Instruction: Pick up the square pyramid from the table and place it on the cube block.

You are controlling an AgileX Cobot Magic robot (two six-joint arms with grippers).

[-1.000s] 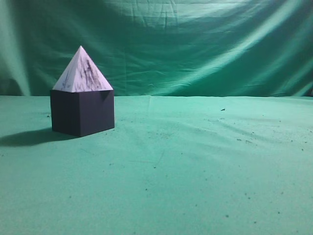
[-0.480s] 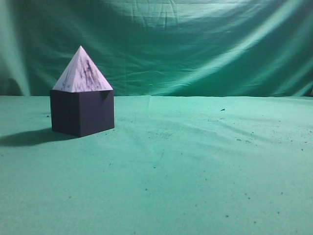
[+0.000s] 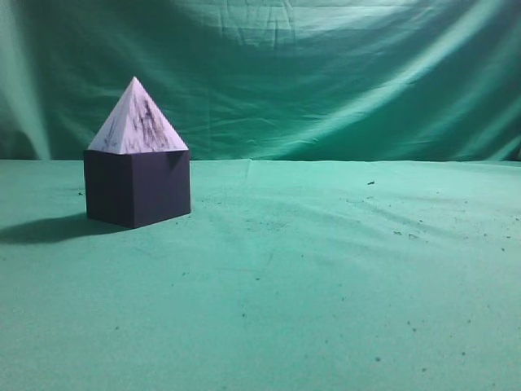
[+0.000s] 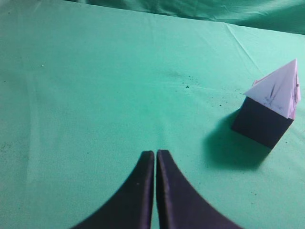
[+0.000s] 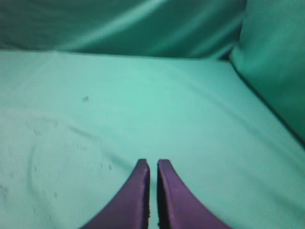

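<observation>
The square pyramid (image 3: 137, 120) sits upright on top of the cube block (image 3: 137, 187), its base flush with the cube's upper face and its tip straight up. The stack stands on the bench (image 3: 326, 277) at about 9 o'clock in the exterior view, close to the line where the green cloth meets the wrinkled backdrop curtain (image 3: 326, 73). A dark shadow runs from the cube toward the left edge of that view. From the stack round to 3 o'clock and down to 6 o'clock the cloth is open, marked only by small dark specks and soft creases.

Neither arm shows in the exterior view; only the wrist views show them. In the left wrist view the left claw (image 4: 155, 157) hangs over bare cloth at 6 o'clock, its two dark fingers pressed together with nothing between them. The stack lies well apart from it at about 3 o'clock, near that view's right edge, with the pyramid (image 4: 279, 90) atop the cube (image 4: 261, 125).

In the right wrist view the right claw (image 5: 153, 166) is likewise pressed together and holds nothing, over bare cloth. The stack is out of that view; a curtain fold stands at 2 o'clock.
</observation>
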